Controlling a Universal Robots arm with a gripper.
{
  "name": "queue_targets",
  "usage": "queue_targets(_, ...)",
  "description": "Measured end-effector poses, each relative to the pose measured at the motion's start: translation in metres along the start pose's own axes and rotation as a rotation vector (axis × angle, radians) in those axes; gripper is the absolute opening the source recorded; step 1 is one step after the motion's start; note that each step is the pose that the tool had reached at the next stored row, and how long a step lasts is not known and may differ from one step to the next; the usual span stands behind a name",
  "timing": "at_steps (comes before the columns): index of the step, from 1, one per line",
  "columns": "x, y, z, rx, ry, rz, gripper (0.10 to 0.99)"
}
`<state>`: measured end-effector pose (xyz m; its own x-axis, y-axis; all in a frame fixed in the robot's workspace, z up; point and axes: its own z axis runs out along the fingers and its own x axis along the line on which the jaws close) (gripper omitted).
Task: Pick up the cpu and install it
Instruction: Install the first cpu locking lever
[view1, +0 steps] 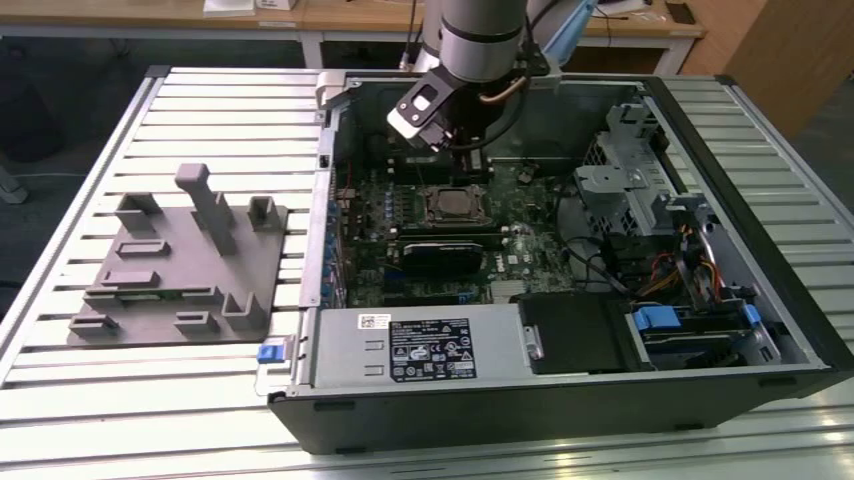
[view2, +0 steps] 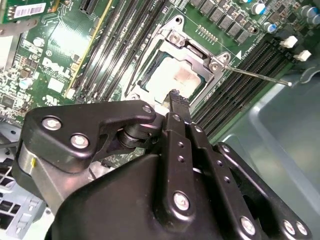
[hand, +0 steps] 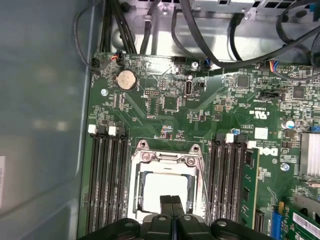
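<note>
Over the cpu (hand: 152, 187), seated in its socket (hand: 167, 159), the gripper (hand: 171, 199) hangs (closed, empty)

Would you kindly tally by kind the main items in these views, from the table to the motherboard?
cpu: 1
metal-framed socket: 1
coin-cell battery: 1
gripper: 1
grey tray: 1
computer case: 1
Total: 6

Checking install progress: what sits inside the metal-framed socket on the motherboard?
The cpu lies inside the socket, its pale top showing within the metal frame. The gripper, jaws together, covers one edge of it; whatever is under the cpu cannot be seen.
</note>
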<state>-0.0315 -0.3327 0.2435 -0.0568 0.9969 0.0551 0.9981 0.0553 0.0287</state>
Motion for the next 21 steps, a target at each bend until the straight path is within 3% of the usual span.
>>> queue_targets(10, 0.0011, 0.0004, -0.0189, -0.001, 0.0000, 0.000, 0.106)
queue_targets(16, 0.0019, 0.0007, -0.0342, -0.003, 0.0000, 0.000, 0.106)
queue_targets(21, 0.0021, -0.0002, -0.0357, -0.002, 0.0007, -0.027, 0.106)
